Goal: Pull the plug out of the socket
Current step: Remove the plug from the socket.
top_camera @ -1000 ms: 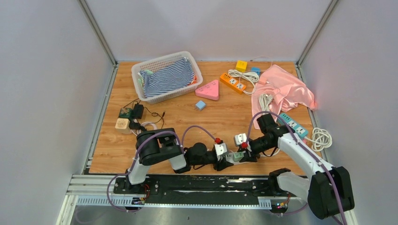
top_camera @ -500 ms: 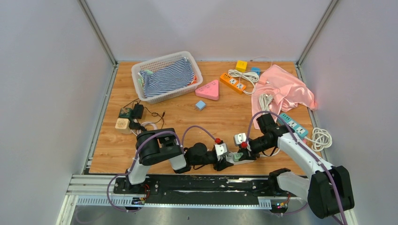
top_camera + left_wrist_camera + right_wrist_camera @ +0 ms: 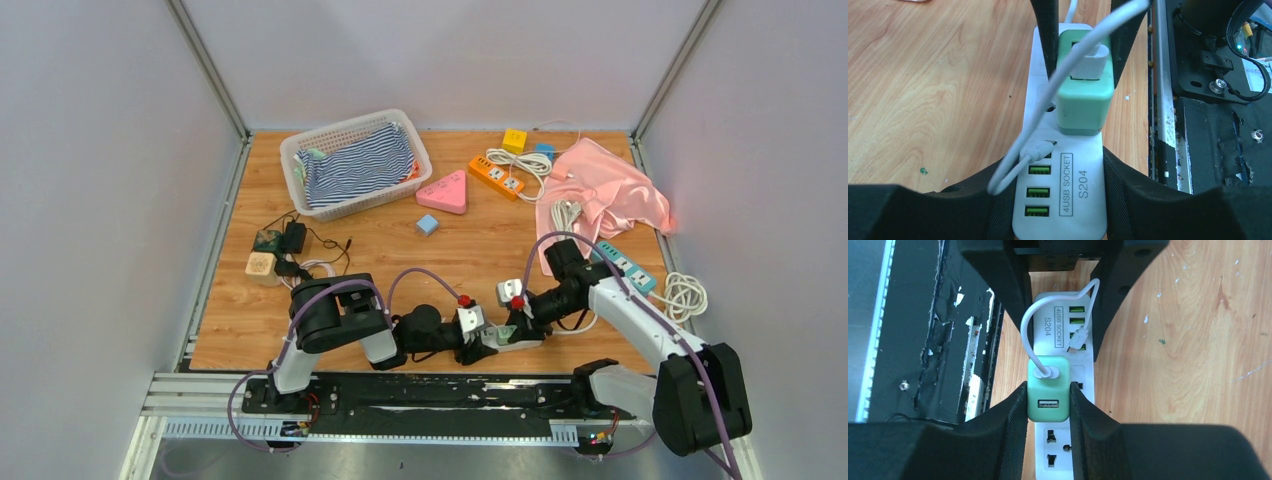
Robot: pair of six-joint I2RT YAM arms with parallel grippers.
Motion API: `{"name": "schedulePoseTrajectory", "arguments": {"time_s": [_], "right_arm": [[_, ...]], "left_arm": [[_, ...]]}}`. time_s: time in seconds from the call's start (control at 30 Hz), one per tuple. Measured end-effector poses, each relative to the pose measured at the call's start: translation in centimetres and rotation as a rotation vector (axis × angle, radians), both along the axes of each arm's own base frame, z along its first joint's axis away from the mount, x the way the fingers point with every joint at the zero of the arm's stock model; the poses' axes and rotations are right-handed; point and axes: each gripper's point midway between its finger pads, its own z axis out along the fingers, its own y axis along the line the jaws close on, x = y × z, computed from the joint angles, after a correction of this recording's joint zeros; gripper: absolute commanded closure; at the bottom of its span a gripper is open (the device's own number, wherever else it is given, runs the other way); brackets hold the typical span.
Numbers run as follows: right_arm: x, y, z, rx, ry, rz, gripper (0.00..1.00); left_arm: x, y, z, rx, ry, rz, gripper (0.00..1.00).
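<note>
One mint-green plug point(image 3: 1048, 390) in white strip point(image 3: 1083, 200); right gripper point(image 3: 1048, 407) pinches plug, left gripper point(image 3: 1058, 192) clamps strip.

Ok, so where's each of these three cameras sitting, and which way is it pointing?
Top external: fixed above and behind the bases, looking down on the table; left arm and right arm both show.
Left wrist: on the left arm, looking along the power strip toward the green plug; left tool clamps the strip.
Right wrist: opposite end, facing back; right tool pinches the plug.
Shared: both wrist views show strip, plug and white cable.
</note>
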Motion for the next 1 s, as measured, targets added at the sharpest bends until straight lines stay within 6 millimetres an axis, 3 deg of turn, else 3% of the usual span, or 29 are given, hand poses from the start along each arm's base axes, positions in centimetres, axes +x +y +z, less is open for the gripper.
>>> {"name": "schedulePoseTrajectory", "arguments": {"time_s": [0.33, 0.73, 1.0], "right_arm": [[0.85, 0.00, -0.11, -0.065, 0.135, -0.148, 1.00], [-0.02, -0.12, -0.20, -0.017, -0.019, 0.039, 1.00], [0.41, 0.01, -0.12, -0.038, 0.060, -0.045, 1.00]], "left_arm": [[0.03, 0.00, 0.02, -0.001, 0.002, 0.002, 1.00], [0.09, 0.02, 0.00, 0.001, -0.003, 0.003, 1.00], [0.06, 0.01, 0.00, 0.000, -0.002, 0.002, 1.00]]}}
